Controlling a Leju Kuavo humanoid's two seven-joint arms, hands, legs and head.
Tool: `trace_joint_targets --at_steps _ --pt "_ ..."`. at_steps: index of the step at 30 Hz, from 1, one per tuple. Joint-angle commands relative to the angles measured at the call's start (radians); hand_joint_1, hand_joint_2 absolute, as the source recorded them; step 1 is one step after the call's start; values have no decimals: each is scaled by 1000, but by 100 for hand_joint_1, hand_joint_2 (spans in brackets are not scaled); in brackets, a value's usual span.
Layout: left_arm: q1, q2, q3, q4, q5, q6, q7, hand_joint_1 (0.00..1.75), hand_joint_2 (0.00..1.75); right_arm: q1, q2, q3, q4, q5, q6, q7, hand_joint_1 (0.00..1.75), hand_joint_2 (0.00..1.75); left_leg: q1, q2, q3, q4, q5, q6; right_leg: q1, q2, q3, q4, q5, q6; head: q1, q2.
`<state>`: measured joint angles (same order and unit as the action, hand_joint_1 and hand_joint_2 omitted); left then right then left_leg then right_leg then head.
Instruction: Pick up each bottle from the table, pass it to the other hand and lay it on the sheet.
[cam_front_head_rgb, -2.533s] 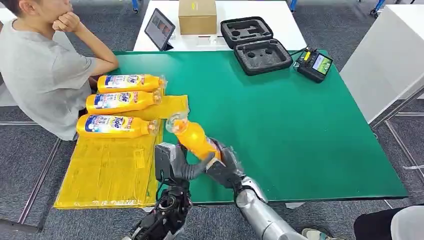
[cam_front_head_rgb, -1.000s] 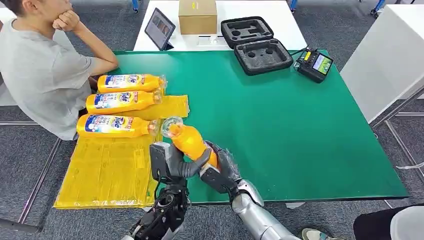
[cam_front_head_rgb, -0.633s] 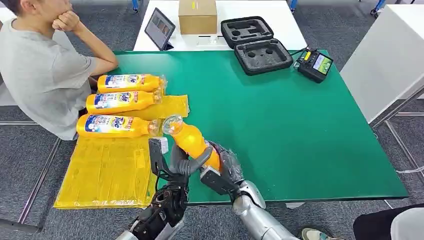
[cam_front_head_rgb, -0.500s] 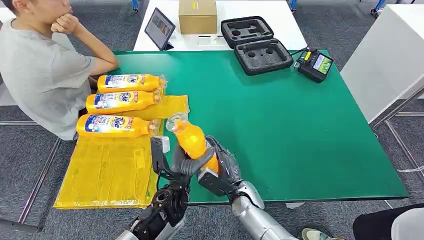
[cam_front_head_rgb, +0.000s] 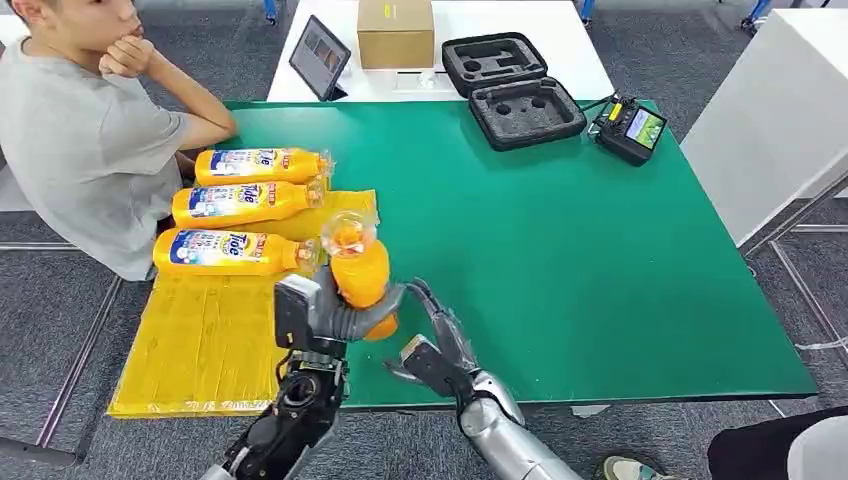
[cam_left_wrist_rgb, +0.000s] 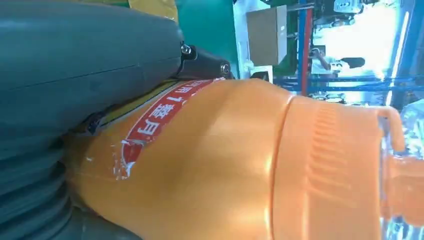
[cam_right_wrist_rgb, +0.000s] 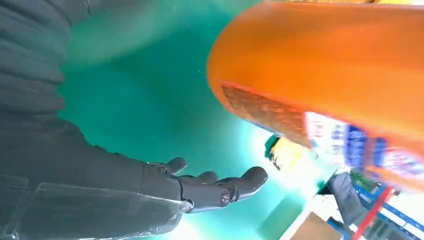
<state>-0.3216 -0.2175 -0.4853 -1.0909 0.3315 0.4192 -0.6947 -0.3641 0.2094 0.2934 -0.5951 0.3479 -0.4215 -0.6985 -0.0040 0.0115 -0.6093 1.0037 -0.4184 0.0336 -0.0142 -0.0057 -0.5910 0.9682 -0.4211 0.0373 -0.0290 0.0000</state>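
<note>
While gripped upright by left hand (cam_front_head_rgb: 335, 315), orange bottle (cam_front_head_rgb: 358, 272) sits just over near edge of green counter (cam_front_head_rgb: 560, 250), cap end up, right beside yellow sheet (cam_front_head_rgb: 215, 340). Head view: left hand wrapped round bottle's lower body, taking full weight. Right hand (cam_front_head_rgb: 432, 350) just beside bottle, fingers spread wide, holding nothing, apparently let go so left can carry. Handover looks done; lay-down on sheet not yet done. Three bottles (cam_front_head_rgb: 238, 203) already lying side by side on far part of sheet, caps toward counter middle, leaving near part of sheet free for this one. Seated person (cam_front_head_rgb: 85, 130) at counter's left side, chin on hand, forearm resting on counter. Black case (cam_front_head_rgb: 512, 90), cardboard box (cam_front_head_rgb: 395, 32), tablet (cam_front_head_rgb: 320, 58) well apart at far end.

Left wrist view: bottle (cam_left_wrist_rgb: 225, 165) pressed tight against grey thumb (cam_left_wrist_rgb: 90, 50), red label strip visible, ribbed shoulder and cap pointing away from wrist. Firm hold, looks secure.

Right wrist view: dark fingers (cam_right_wrist_rgb: 220, 187) stretched open, apart from bottle (cam_right_wrist_rgb: 325, 75), green counter between.
</note>
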Motion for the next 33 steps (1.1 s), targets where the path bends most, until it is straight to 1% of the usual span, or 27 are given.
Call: trace_joint_targets --at_steps 1,5,6,7,9,12,13,16,18,21,23,24,25,26,27,28,29,30,31,32,33 --pt "-3 64 72 -123 -189 115 -3 175 175 -1 -15 15 -3 -39 4 0 0 175 1 0 2 0 -1 -1 1 1 2 0 -1 -1 0 0" --pt "-17 96 62 -149 -366 237 -3 175 175 5 -19 21 -9 -51 2 0 0 175 1 0 2 0 -1 -2 1 1 2 0 -1 -2 0 0" --pt "-12 87 118 -155 -565 279 -3 175 175 7 -19 23 -10 -54 3 0 0 175 1 -1 3 0 -1 -2 1 1 3 0 -1 -2 0 0" --pt "-1 63 203 -157 -745 279 -3 175 175 8 -17 23 -12 -60 7 0 0 175 1 1 3 0 -1 -2 1 2 2 0 -1 -2 0 0" --pt "10 46 269 -171 -881 279 -3 175 175 9 -15 23 -8 -65 9 0 0 175 2 1 5 0 -3 -3 2 3 5 0 -2 -3 0 0" --pt "10 46 269 -171 -881 279 -3 175 175 9 -15 23 -8 -65 9 0 0 175 0 1 2 0 0 -1 0 1 1 0 0 -1 0 0" --pt "10 46 269 -171 -881 279 -3 175 175 9 -15 23 -8 -65 9 0 0 175 1 1 4 0 -1 -2 1 2 4 0 -1 -2 0 0" --pt "10 46 269 -171 -881 279 -3 175 175 9 -15 23 -8 -65 9 0 0 175 1 0 3 0 -1 -3 1 1 3 0 -1 -2 0 0" --pt "27 27 318 -186 -1015 279 -3 175 175 10 -16 24 -4 -70 10 0 0 175 1 -1 1 0 0 -2 0 0 1 0 -1 -1 0 0" --pt "31 30 320 -166 -1047 279 -3 175 175 14 -21 22 -10 -78 8 0 0 175 1 1 4 0 -1 -2 1 2 3 -1 -1 -1 0 0" --pt "35 35 314 -130 -1088 279 -3 175 175 24 -28 22 -21 -88 5 0 0 175 1 0 5 0 -1 -2 1 1 4 -1 -2 -2 0 0" --pt "47 23 343 -143 -1167 279 -3 175 175 27 -31 20 -23 -95 4 0 0 175 2 -1 6 -1 -2 -3 1 0 7 -1 -2 -2 0 0" --pt "59 9 372 -162 -1221 279 -3 175 175 29 -32 19 -24 -99 5 0 0 175 1 -1 3 -1 0 -2 0 0 3 -1 -1 -1 0 0" --pt "71 5 387 -177 -1253 279 -3 175 175 32 -33 20 -26 -99 5 0 0 175 1 -1 5 -1 -1 -3 1 0 5 -1 -2 -2 0 0" --pt "78 -9 421 -173 -1293 279 0 175 175 33 -32 18 -25 -102 7 0 0 175 1 0 2 -1 0 -2 0 0 2 -1 -1 -1 0 0" --pt "93 -39 501 -199 -1410 279 10 175 175 35 -31 18 -24 -104 7 0 0 175 1 0 4 -1 -1 -2 1 1 4 -1 -1 -2 0 0" --pt "93 -39 501 -199 -1410 279 10 175 175 35 -31 18 -24 -104 7 0 0 175 0 0 2 -1 0 -2 0 1 2 -1 -1 -1 0 0" --pt "101 -58 560 -209 -1489 279 11 175 175 36 -30 18 -22 -106 7 0 0 175 1 1 4 0 -1 -2 1 1 3 -1 -1 -1 0 0" --pt "103 -60 575 -203 -1532 279 31 175 175 37 -31 18 -23 -107 6 0 0 175 1 1 3 0 -1 -2 1 2 3 -1 -1 -1 0 0" --pt "102 -42 567 -165 -1575 279 88 175 175 46 -36 16 -45 -116 3 0 0 175 1 1 2 0 -1 -2 1 2 1 0 0 -1 0 0" --pt "102 -42 567 -165 -1575 279 88 175 175 46 -36 16 -45 -116 3 0 0 175 1 1 4 0 -1 -3 1 2 4 -1 -1 -2 0 0"
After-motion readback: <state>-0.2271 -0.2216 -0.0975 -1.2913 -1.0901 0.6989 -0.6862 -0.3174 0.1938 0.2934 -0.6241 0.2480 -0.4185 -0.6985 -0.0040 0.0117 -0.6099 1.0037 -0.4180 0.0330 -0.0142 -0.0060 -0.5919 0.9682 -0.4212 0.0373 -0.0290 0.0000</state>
